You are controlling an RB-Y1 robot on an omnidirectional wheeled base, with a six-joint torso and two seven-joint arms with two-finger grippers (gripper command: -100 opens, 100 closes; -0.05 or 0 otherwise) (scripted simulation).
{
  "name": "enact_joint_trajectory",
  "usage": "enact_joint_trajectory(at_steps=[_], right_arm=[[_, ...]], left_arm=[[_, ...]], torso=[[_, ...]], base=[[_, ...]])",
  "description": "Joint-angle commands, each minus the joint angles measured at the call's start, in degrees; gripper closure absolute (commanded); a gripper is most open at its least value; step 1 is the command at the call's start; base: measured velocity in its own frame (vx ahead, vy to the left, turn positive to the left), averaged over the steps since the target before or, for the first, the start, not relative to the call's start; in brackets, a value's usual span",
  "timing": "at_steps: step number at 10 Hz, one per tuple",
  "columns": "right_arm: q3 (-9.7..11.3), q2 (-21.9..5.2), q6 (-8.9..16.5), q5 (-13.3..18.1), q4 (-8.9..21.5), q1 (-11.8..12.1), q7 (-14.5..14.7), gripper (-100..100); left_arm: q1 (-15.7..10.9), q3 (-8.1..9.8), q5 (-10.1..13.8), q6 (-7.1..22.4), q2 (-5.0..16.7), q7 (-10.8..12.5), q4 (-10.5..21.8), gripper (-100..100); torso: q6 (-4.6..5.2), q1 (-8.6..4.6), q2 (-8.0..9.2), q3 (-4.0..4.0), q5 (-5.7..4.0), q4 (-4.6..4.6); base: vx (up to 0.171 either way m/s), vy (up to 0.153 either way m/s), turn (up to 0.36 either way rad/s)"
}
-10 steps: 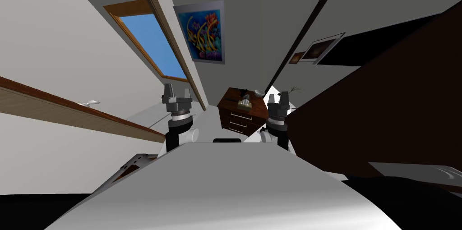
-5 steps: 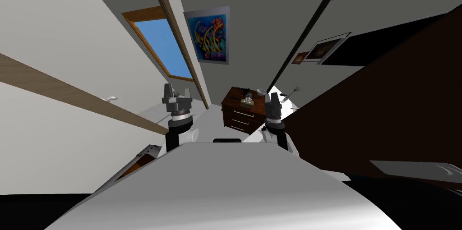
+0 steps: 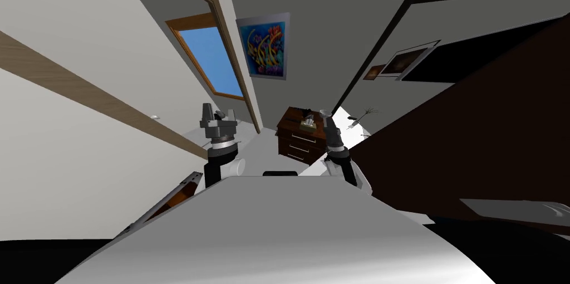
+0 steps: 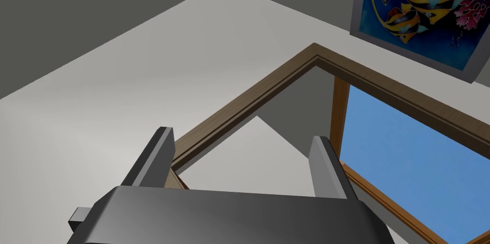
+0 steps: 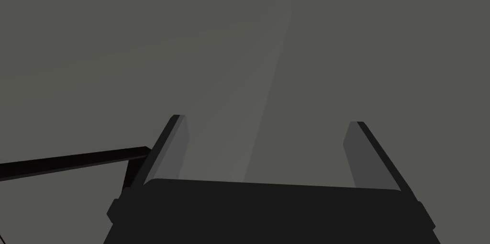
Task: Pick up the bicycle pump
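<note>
Brown dresser (image 3: 300,138) stands mid-frame. My left gripper (image 3: 219,113) and right gripper (image 3: 329,123) are both spread and empty. The pump (image 3: 352,125), I think, is the small dark thing on the dresser top, just left of the right gripper, so the right arm is nearer.

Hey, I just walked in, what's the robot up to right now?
Nothing is being handled yet. The left gripper and right gripper are both raised in front of the chest, with fingers open and empty. A dark wooden chest of drawers stands ahead with a tissue box on top. The other small things on it are too small to name.
</note>
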Motion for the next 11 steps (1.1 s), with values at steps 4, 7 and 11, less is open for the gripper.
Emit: enact_joint_trajectory(at_steps=[4,7,11], right_arm=[[0.18,-7.15,-0.45,1.84,3.36,-1.75,1.94,-100],[0.54,-12.56,-0.88,3.85,7.04,-3.33,3.65,-100],[1.04,-19.44,-1.14,6.04,11.05,-4.77,5.11,-100]], left_arm=[[0.00,0.00,0.00,0.00,0.00,0.00,0.00,0],[0.00,0.00,0.00,0.00,0.00,0.00,0.00,0],[0.01,0.00,0.00,0.00,0.00,0.00,0.00,0]], torso=[[-0.02,0.11,-0.07,-0.04,0.02,-0.02],[0.00,0.05,-0.14,-0.08,0.01,-0.03],[0.01,0.06,-0.23,-0.14,0.02,-0.05]], base=[[-0.048,0.071,0.066],[-0.031,0.079,0.081],[-0.005,0.082,0.079]])
